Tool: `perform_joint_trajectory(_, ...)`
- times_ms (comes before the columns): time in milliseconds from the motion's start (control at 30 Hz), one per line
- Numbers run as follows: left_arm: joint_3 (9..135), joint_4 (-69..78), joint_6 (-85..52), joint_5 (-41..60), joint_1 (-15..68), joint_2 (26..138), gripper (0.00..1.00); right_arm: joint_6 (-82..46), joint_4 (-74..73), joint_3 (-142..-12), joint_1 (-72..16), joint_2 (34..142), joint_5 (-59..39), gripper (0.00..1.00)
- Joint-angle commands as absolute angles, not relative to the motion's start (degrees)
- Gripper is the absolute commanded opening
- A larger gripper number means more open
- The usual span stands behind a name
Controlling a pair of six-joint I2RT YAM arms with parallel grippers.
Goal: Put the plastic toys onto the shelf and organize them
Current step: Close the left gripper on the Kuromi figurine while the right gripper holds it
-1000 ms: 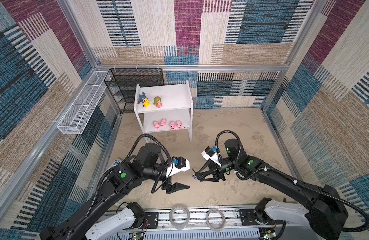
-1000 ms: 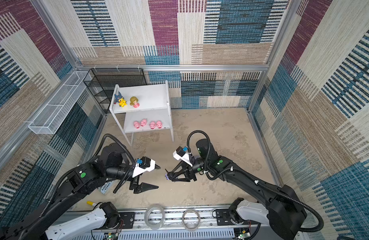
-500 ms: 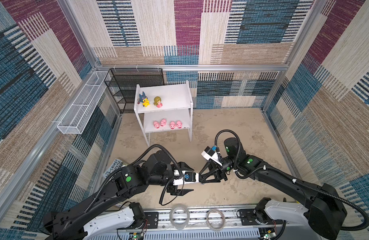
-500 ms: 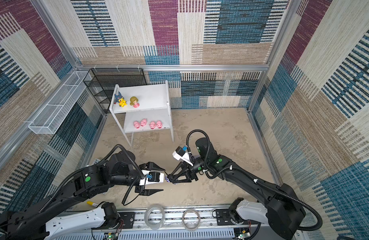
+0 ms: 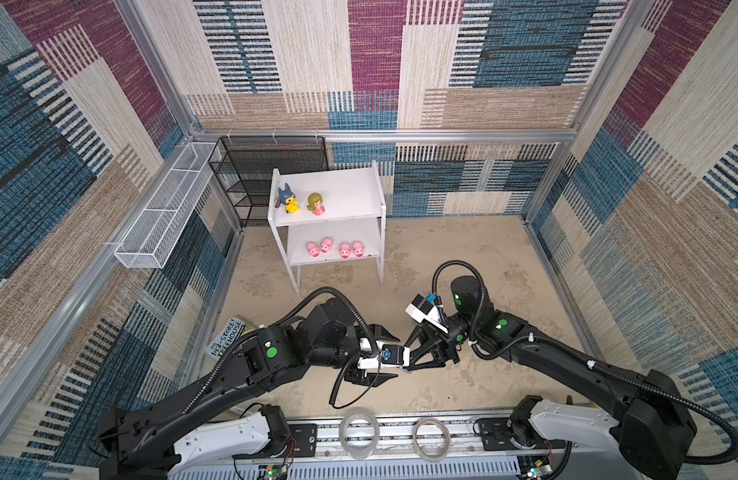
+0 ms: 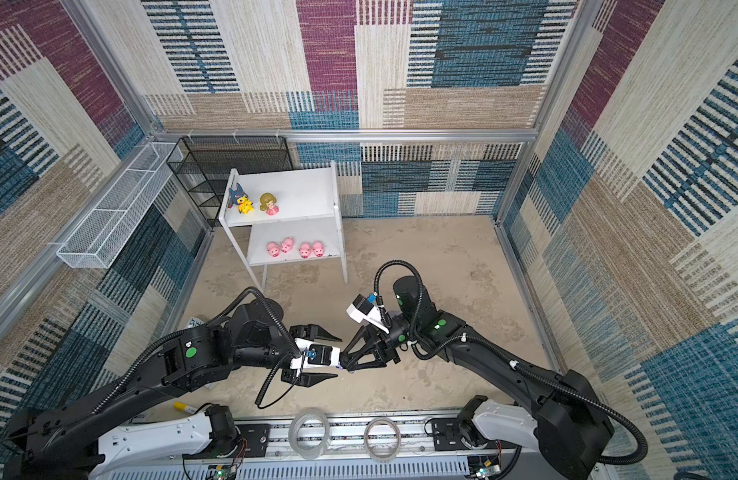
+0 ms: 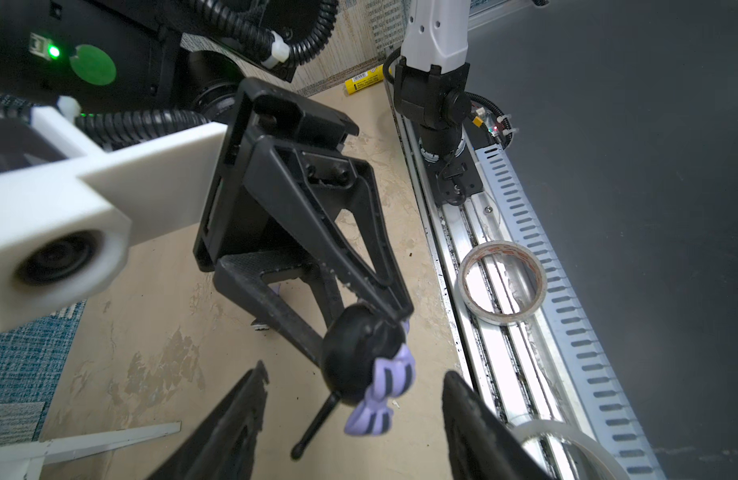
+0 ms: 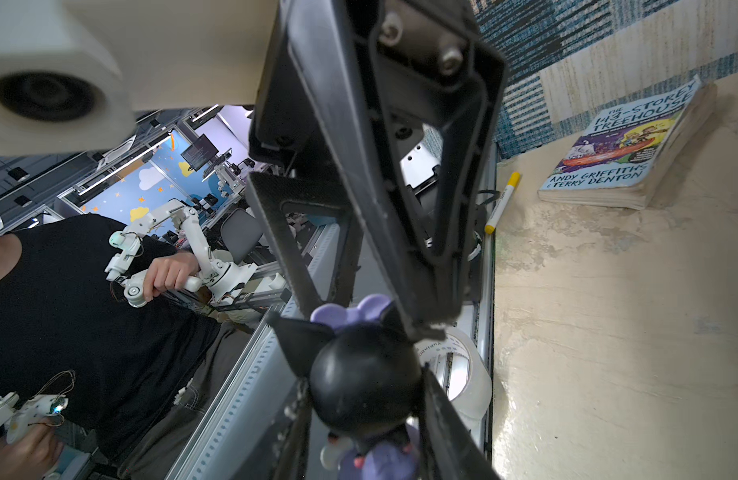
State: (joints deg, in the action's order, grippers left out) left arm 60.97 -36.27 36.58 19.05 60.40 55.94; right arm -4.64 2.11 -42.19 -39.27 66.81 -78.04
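My right gripper (image 5: 409, 368) (image 8: 367, 399) is shut on a black-and-purple toy (image 7: 359, 353) (image 8: 365, 382), held well above the floor near the front. My left gripper (image 5: 397, 356) (image 7: 355, 372) faces it tip to tip. Its jaws are open on either side of the toy's head, apart from it. The white shelf (image 5: 338, 187) (image 6: 301, 187) stands at the back left. On its top board are a yellow toy with a blue hood (image 5: 288, 199) and a blond doll in pink (image 5: 316, 203). Several pink pigs (image 5: 336, 249) line the lower board.
A paperback book (image 5: 228, 343) (image 8: 625, 145) lies at the left wall, with a yellow marker (image 8: 502, 201) near it. Two tape rolls (image 5: 359, 430) (image 5: 431, 432) rest on the front rail. A black mesh rack (image 5: 267, 166) and a white wire basket (image 5: 167, 212) stand left of the shelf.
My left arm has swung right until its gripper meets the right one, and its jaws have narrowed somewhat around the held toy. The right arm has stayed still.
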Motion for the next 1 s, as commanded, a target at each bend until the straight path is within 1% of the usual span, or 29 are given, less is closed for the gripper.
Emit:
perform_joint_trajectory(0, 61.5, -35.2, 37.7, 21.3, 60.7, 56.7, 0.67, -5.3, -0.1, -42.4, -39.3, 66.6, -79.7, 0.33)
perform_joint_trajectory(233, 62.1, -35.2, 38.3, 21.1, 60.7, 57.7, 0.58, -5.4, -0.1, -42.5, -39.5, 67.1, -79.5, 0.33)
perform_joint_trajectory(400, 62.1, -35.2, 38.5, 21.5, 60.7, 58.7, 0.49, -5.4, -0.1, -43.1, -39.6, 67.7, -79.8, 0.33)
perform_joint_trajectory(600, 61.6, -34.6, 38.6, 21.2, 60.7, 59.4, 0.45, -5.2, 0.1, -43.6, -39.7, 67.7, -80.5, 0.32)
perform_joint_trajectory(800, 61.3, -34.5, 38.7, 19.8, 60.8, 59.5, 0.35, -4.9, 0.4, -43.6, -39.7, 67.4, -80.5, 0.32)
perform_joint_trajectory(900, 61.1, -34.5, 38.8, 18.7, 60.8, 59.0, 0.29, -4.7, 0.8, -43.7, -39.7, 67.5, -79.9, 0.34)
perform_joint_trajectory(967, 61.3, -35.2, 38.9, 17.9, 60.8, 58.8, 0.26, -3.6, 2.1, -44.4, -39.7, 67.7, -79.2, 0.37)
